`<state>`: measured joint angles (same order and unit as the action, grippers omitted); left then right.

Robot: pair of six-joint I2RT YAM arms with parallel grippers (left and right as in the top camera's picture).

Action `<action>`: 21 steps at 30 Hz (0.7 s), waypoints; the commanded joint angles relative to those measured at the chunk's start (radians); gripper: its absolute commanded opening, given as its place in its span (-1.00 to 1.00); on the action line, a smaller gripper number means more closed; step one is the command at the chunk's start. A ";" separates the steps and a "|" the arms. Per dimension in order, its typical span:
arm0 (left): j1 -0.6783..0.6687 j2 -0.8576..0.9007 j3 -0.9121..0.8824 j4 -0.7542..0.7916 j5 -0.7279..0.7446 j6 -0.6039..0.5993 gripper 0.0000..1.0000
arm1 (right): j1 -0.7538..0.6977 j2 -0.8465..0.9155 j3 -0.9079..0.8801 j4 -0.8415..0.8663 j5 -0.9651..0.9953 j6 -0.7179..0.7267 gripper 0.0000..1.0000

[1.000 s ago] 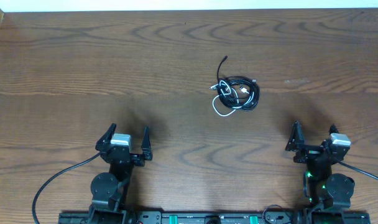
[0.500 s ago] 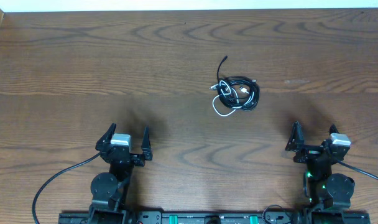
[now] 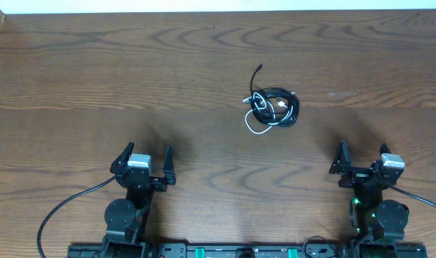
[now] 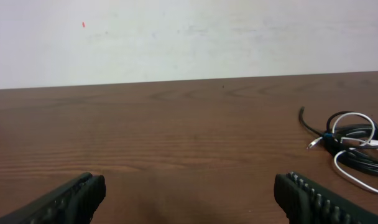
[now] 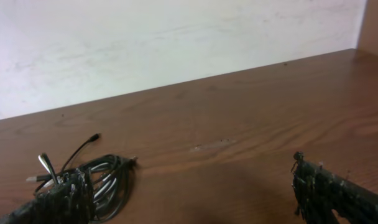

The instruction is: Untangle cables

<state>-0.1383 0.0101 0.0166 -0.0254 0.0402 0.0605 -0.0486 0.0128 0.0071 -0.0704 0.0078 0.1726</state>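
Note:
The cables [image 3: 274, 107] lie in one tangled bundle on the wooden table, right of centre: black coils with a white loop hanging off the near left side and one black end pointing away. The bundle also shows at the right edge of the left wrist view as cables [image 4: 354, 143] and at the lower left of the right wrist view as cables [image 5: 108, 177], partly behind a finger. My left gripper [image 3: 145, 163] stands open near the front left, far from the bundle. My right gripper [image 3: 361, 159] stands open near the front right. Nothing is between either pair of fingers.
The brown wooden table [image 3: 132, 72] ends at a pale wall along its far edge. Thick black arm wires [image 3: 67, 208] run from the grippers out to the sides. A raised wooden edge shows at the far right of the right wrist view.

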 commanded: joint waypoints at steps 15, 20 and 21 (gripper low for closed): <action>0.004 -0.006 -0.013 -0.034 -0.002 0.014 0.86 | -0.006 -0.004 -0.002 -0.003 0.009 0.006 0.98; 0.004 -0.006 -0.013 -0.037 -0.002 0.014 0.86 | -0.006 -0.004 -0.002 -0.003 0.009 0.006 0.98; 0.004 -0.006 -0.013 -0.038 -0.002 0.014 0.86 | -0.006 -0.004 -0.002 -0.003 0.008 0.006 0.98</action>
<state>-0.1383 0.0101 0.0166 -0.0246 0.0402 0.0605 -0.0486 0.0128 0.0071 -0.0700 0.0078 0.1726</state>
